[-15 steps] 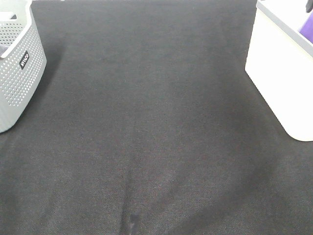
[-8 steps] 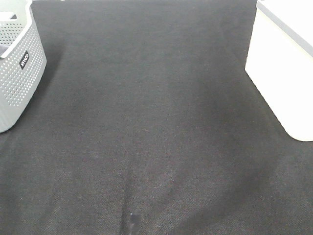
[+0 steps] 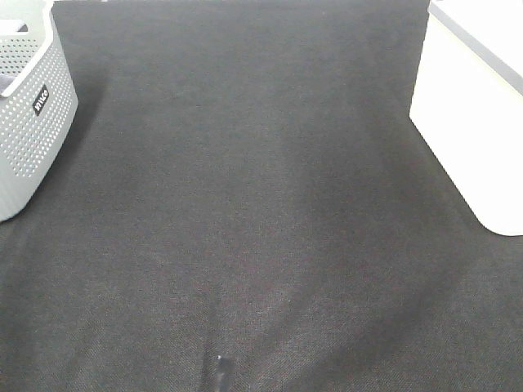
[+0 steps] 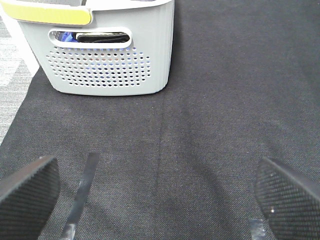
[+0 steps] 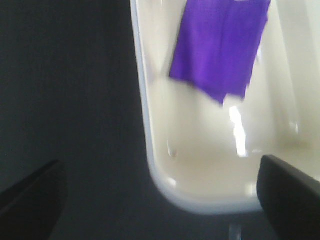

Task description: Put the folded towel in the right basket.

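The folded purple towel (image 5: 217,47) lies inside the white right basket (image 5: 150,125), on its pale floor. My right gripper (image 5: 161,192) is open and empty, above the basket's near rim, apart from the towel. In the exterior high view only the basket's white outer wall (image 3: 466,122) shows at the right edge; the towel and both grippers are out of that view. My left gripper (image 4: 159,192) is open and empty over the black cloth.
A grey perforated basket (image 4: 107,70) with a yellow-edged rim stands ahead of my left gripper and holds dark items; it also shows at the left edge of the exterior high view (image 3: 29,122). Black cloth (image 3: 253,204) covers the table between the two baskets.
One second ago a bit of purple towel and a dark gripper part showed at the exterior view's top right corner over the white basket. Both are gone from that view now.
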Controlling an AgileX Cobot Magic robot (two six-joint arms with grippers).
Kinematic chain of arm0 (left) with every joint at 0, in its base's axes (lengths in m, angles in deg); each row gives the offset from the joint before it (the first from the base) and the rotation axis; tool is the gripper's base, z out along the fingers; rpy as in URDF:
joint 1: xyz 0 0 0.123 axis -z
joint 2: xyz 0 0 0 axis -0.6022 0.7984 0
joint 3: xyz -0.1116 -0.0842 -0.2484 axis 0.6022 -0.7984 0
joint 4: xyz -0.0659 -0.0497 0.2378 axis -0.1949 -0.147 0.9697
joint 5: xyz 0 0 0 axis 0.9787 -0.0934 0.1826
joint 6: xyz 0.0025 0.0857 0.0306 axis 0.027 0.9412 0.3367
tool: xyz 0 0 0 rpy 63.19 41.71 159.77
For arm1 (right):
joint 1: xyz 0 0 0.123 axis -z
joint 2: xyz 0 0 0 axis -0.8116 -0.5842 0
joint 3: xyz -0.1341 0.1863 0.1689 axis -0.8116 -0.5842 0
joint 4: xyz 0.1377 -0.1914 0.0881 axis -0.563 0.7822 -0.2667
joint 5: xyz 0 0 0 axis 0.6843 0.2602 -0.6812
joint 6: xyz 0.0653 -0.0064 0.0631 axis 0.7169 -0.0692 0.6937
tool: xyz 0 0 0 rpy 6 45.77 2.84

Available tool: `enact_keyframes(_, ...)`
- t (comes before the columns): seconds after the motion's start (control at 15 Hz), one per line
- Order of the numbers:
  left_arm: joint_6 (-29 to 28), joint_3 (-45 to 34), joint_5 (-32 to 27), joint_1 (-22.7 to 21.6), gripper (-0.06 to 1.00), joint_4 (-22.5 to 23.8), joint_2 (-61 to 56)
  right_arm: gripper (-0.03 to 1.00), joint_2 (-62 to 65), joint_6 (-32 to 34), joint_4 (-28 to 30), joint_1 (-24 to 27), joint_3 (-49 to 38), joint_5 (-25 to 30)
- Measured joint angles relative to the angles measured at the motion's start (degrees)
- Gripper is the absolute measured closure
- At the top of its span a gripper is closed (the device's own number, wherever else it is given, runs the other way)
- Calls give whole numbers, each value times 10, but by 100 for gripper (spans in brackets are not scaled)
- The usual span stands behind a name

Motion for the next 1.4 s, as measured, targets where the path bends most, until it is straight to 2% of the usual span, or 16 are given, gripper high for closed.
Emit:
enact_keyframes(0.2,0,0,0,0,-4,0,0,-1,243,8,0,0,-252,-43)
enact_keyframes(0.33,0,0,0,0,-4,0,0,-1,396,11,0,0,-367,-41)
enact_keyframes(0.47,0,0,0,0,-4,0,0,-1,564,9,3,0,-447,-40)
enact_keyframes(0.67,0,0,0,0,-4,0,0,-1,701,1,20,0,-498,-40)
enact_keyframes(0.87,0,0,0,0,-4,0,0,-1,801,1,13,0,-541,-35)
enact_keyframes(1.33,0,0,0,0,-4,0,0,-1,828,1,3,0,-586,-31)
enact_keyframes(1.4,0,0,0,0,-4,0,0,-1,828,1,-18,0,-586,-31)
